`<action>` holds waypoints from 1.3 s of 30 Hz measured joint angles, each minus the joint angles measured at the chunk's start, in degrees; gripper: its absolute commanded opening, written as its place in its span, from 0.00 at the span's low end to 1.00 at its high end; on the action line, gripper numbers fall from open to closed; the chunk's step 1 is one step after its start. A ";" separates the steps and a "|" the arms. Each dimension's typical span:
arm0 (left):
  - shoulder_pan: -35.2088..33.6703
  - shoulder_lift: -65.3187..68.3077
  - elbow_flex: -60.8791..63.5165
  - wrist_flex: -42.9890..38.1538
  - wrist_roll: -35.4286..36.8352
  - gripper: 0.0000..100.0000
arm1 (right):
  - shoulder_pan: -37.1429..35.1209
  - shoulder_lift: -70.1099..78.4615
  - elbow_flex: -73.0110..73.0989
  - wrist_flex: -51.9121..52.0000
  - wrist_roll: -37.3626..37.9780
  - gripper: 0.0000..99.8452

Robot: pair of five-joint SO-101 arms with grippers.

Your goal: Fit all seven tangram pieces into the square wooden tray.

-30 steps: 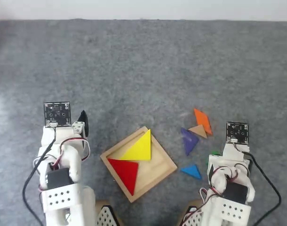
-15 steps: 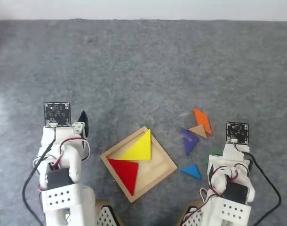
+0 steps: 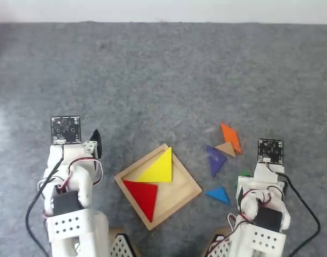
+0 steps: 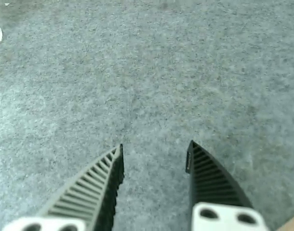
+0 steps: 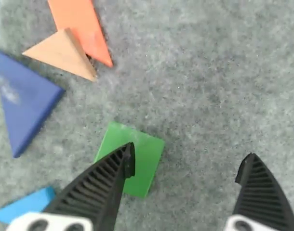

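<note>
Nearest the arm bases, the square wooden tray [image 3: 184, 184] lies between the two arms and holds the red triangle [image 3: 142, 195] with the yellow triangle [image 3: 159, 168] just beyond it. The right gripper [image 5: 190, 151] has its jaws spread apart, one finger over the green square [image 5: 147, 154] beside the light blue triangle [image 3: 218, 195]; the left gripper [image 4: 155, 145] is likewise spread, above bare grey carpet [image 4: 147, 72]. Farther out lie the purple triangle [image 3: 214, 159], then the tan triangle [image 3: 226, 148] against the orange parallelogram [image 3: 231, 136].

bright, even, diffuse light from above, with only faint, soft shadows
</note>
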 measured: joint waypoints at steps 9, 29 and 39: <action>0.00 0.00 0.00 0.00 0.00 0.21 | 0.00 0.00 0.00 0.00 0.00 0.33; 4.22 23.38 -21.01 18.99 -2.81 0.21 | 4.92 -0.35 -1.67 -0.09 12.04 0.33; 4.13 49.93 -36.57 20.66 -2.90 0.21 | 5.71 1.23 -16.18 3.34 31.82 0.33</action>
